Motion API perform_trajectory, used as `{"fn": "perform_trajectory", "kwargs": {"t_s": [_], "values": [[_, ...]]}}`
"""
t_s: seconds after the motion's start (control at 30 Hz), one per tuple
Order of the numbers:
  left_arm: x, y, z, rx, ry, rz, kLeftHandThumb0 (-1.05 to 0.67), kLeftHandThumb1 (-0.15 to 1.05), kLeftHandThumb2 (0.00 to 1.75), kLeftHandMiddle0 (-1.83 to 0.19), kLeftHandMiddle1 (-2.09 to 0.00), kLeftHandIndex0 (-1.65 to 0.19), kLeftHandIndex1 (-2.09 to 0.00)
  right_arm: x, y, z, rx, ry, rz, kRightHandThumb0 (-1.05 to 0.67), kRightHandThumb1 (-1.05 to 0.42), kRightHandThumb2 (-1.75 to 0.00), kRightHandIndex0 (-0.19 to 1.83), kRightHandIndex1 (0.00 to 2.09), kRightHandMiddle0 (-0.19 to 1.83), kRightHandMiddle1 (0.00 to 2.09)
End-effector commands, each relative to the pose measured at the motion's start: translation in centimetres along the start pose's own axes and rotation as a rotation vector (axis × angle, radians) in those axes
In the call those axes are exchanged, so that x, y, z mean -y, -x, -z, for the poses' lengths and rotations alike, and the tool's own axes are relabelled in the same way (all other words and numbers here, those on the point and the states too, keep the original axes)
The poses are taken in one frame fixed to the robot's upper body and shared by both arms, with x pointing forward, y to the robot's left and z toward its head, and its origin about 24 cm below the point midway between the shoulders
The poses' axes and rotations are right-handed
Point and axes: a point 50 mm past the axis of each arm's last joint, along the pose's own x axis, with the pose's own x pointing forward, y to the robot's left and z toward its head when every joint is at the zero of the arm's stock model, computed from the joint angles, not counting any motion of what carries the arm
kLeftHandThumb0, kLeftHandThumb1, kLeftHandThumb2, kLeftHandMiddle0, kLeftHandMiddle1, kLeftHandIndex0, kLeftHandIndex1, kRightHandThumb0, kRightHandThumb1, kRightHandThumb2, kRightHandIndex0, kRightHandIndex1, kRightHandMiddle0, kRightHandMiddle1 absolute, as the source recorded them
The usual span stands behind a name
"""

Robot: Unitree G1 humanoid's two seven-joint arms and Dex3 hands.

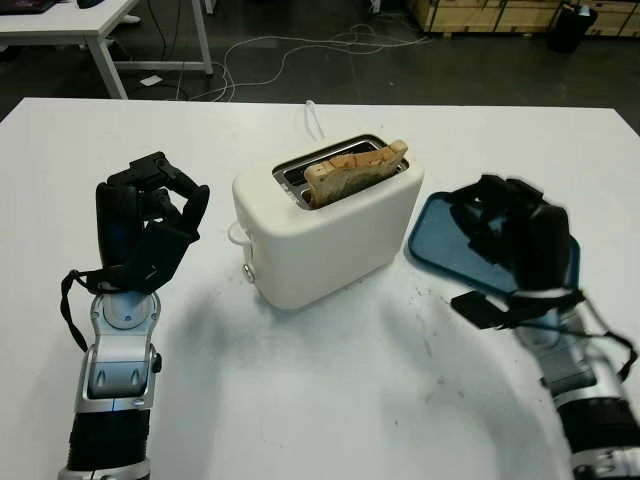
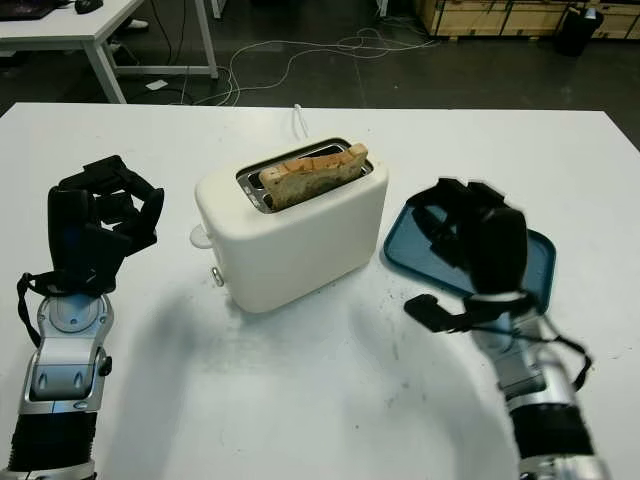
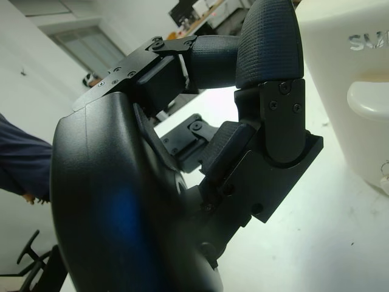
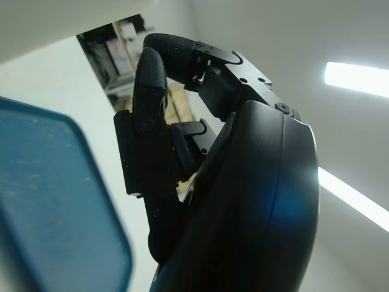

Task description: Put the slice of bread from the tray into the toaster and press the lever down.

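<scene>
A white toaster [image 1: 330, 235] stands mid-table, and a slice of bread [image 1: 355, 170] sits in its slot with the top edge sticking out. Its lever [image 1: 238, 233] juts from the end facing my left hand and looks raised; it is also close by in the left wrist view [image 3: 368, 100]. My left hand [image 1: 150, 225] hovers to the left of the toaster, fingers curled, holding nothing. The blue tray [image 1: 440, 240] lies to the right of the toaster with no bread on it. My right hand [image 1: 515, 235] hangs over the tray, fingers curled on nothing.
A white cable [image 1: 315, 120] runs from behind the toaster toward the table's far edge. Beyond the table are a dark floor with cables, another white table [image 1: 70, 20] and wooden crates [image 1: 500, 15]. A person's blue sleeve [image 3: 21, 164] is behind my left hand.
</scene>
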Motion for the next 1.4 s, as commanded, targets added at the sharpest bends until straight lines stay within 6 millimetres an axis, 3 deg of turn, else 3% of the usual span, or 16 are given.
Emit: {"fn": "perform_trajectory", "kwargs": {"t_s": [0.0,0.07,0.13,0.2,0.37,0.53,0.63,0.77,0.9,0.93,1.0,1.1,1.2,1.33,1.37], "values": [[-0.2,-0.1,0.0,0.007,-0.006,0.005,-0.88,0.57,0.79,-1.30,-1.44,-1.09,-1.44,-0.1,0.5,-0.1,-0.024,0.003,0.053,-0.45,-0.92,-0.37,0.91,1.51,0.93,0.69],[-0.2,-0.1,0.1,0.010,-0.004,0.012,-0.87,0.57,0.80,-1.30,-1.44,-1.09,-1.43,-0.3,0.9,0.1,-0.064,-0.001,0.076,-0.46,-0.92,-0.39,0.92,1.39,1.10,0.23],[-0.3,0.0,0.1,0.009,-0.006,0.017,-0.86,0.56,0.80,-1.30,-1.44,-1.09,-1.43,-0.5,1.1,0.2,-0.111,-0.042,0.095,-0.47,-0.92,-0.40,0.85,1.51,1.19,0.16],[-0.4,0.0,0.2,0.009,-0.010,0.025,-0.86,0.56,0.81,-1.30,-1.45,-1.10,-1.43,-0.5,1.2,0.3,-0.162,-0.083,0.100,-0.50,-0.92,-0.42,0.76,1.67,1.09,0.39],[-0.6,0.0,-0.1,0.009,-0.043,0.047,-0.85,0.55,0.81,-1.30,-1.45,-1.10,-1.42,-0.4,1.0,0.4,-0.228,-0.155,0.088,-0.51,-0.92,-0.38,0.74,1.74,0.87,0.84],[-1.0,-0.1,-0.3,0.027,-0.073,0.078,-0.84,0.54,0.81,-1.30,-1.44,-1.09,-1.39,-0.6,0.9,0.6,-0.253,-0.178,0.077,-0.54,-0.92,-0.41,0.76,1.74,0.99,0.54],[-1.3,-0.2,-0.5,0.045,-0.104,0.104,-0.84,0.54,0.81,-1.29,-1.44,-1.09,-1.39,-0.6,0.8,0.6,-0.255,-0.187,0.072,-0.56,-0.92,-0.43,0.77,1.75,0.95,0.68],[-1.8,-0.2,-0.7,0.073,-0.159,0.196,-0.84,0.60,0.70,-1.27,-1.49,-1.07,-1.37,-0.7,0.7,0.7,-0.244,-0.187,0.069,-0.57,-0.92,-0.43,0.77,1.75,0.97,0.57],[-2.4,-0.4,-0.8,0.128,-0.246,0.294,-0.84,0.84,0.28,-1.22,-1.55,-1.05,-1.18,-0.6,0.6,0.8,-0.239,-0.193,0.067,-0.58,-0.92,-0.43,0.76,1.75,0.99,0.52],[-2.6,-0.5,-1.0,0.144,-0.262,0.322,-0.86,0.89,0.21,-1.22,-1.55,-1.07,-1.08,-0.6,0.5,0.8,-0.236,-0.196,0.068,-0.59,-0.92,-0.43,0.76,1.75,0.97,0.60],[-2.9,-0.8,-1.3,0.167,-0.282,0.375,-0.86,0.91,0.17,-1.23,-1.50,-1.12,-0.86,-0.6,0.5,0.8,-0.230,-0.197,0.068,-0.59,-0.92,-0.43,0.76,1.75,0.91,0.72],[-3.3,-1.2,-1.9,0.198,-0.340,0.467,-0.86,0.92,0.17,-1.19,-1.43,-1.17,-0.62,-0.7,0.4,0.7,-0.229,-0.203,0.067,-0.59,-0.92,-0.42,0.76,1.75,0.99,0.48],[-3.5,-1.7,-2.5,0.247,-0.394,0.540,-0.83,0.92,0.09,-1.18,-1.17,-1.26,-0.24,-0.6,0.4,0.8,-0.224,-0.205,0.065,-0.58,-0.92,-0.42,0.76,1.75,1.05,0.43],[-3.6,-2.4,-3.2,0.293,-0.480,0.612,-0.83,0.92,0.02,-1.17,-1.23,-1.26,-0.10,-0.7,0.5,0.9,-0.223,-0.209,0.063,-0.57,-0.92,-0.42,0.76,1.75,0.91,0.77],[-3.6,-2.5,-3.3,0.304,-0.498,0.627,-0.83,0.92,0.01,-1.16,-1.27,-1.25,-0.07,-0.7,0.5,0.9,-0.225,-0.209,0.064,-0.57,-0.92,-0.41,0.76,1.75,0.90,0.76]]}}
